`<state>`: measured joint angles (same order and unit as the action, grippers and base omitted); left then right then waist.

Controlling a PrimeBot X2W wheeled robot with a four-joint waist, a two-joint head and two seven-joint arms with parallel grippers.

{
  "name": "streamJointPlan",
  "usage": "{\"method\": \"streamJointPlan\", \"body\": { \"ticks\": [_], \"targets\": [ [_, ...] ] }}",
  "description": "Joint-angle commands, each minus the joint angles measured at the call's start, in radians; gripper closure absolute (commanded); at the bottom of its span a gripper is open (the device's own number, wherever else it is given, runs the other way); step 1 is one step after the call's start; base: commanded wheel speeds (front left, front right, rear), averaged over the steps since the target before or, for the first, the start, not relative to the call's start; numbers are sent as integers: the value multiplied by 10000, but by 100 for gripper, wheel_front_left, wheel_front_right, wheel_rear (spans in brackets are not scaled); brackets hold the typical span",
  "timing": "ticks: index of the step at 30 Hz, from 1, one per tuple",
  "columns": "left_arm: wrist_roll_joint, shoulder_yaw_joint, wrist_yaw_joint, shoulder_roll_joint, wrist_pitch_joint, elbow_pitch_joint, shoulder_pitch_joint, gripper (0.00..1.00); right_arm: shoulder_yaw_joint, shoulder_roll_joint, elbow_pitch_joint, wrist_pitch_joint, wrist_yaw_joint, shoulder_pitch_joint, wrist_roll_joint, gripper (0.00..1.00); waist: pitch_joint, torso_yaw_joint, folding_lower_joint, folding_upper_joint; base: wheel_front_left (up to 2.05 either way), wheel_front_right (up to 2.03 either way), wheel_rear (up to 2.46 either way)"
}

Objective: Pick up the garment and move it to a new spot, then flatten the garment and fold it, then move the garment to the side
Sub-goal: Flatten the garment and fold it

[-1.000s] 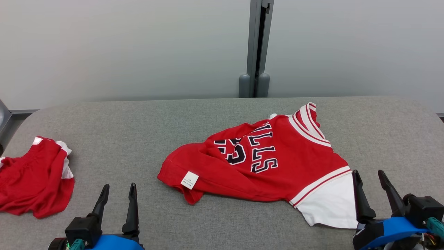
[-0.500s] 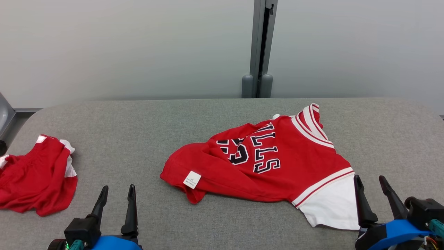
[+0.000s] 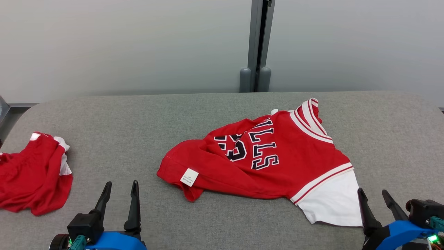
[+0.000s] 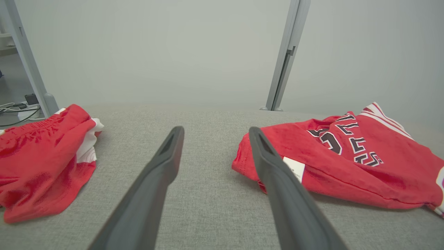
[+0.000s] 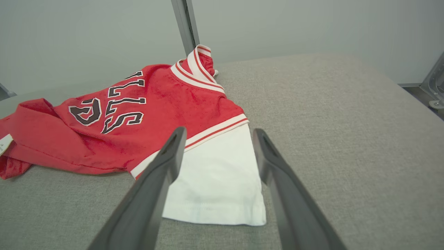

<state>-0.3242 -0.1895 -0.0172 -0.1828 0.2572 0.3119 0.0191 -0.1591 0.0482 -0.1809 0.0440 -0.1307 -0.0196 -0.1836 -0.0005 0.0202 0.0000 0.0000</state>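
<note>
Lying rumpled mid-way across the grey table (image 3: 138, 121), placed as a second before: red garment (image 3: 263, 163), ungripped. Left gripper (image 3: 121, 183): found spread wide, empty, short of the hem. Right gripper (image 3: 372, 190): found spread wide, empty, just beside the white sleeve (image 3: 333, 205), drawn slightly back since. Second red cloth (image 3: 33, 173): kept far left.

Left hand (image 3: 121, 183) and right hand (image 3: 373, 191): long dark tapered fingers (image 3: 133, 208), black mounts (image 3: 85, 227), blue wrist housings (image 3: 399, 229).
</note>
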Motion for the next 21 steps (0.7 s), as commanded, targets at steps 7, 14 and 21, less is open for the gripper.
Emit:
{"method": "streamJointPlan", "body": {
  "ticks": [7,14,21],
  "targets": [
    [2,-24,49,-23,37,-47,268,0,-660,37,-786,1320,-1,379,663,0,385,-109,0,0,0,0,0],
    [98,-110,-39,-85,59,-139,576,0,-742,37,-2554,1509,-1,1387,956,0,867,-132,0,0,0,0,0],
    [190,-319,-155,-84,62,53,1047,0,-371,20,-4471,1382,-1,2222,1166,0,1116,-95,0,0,0,0,0]
  ]
}}
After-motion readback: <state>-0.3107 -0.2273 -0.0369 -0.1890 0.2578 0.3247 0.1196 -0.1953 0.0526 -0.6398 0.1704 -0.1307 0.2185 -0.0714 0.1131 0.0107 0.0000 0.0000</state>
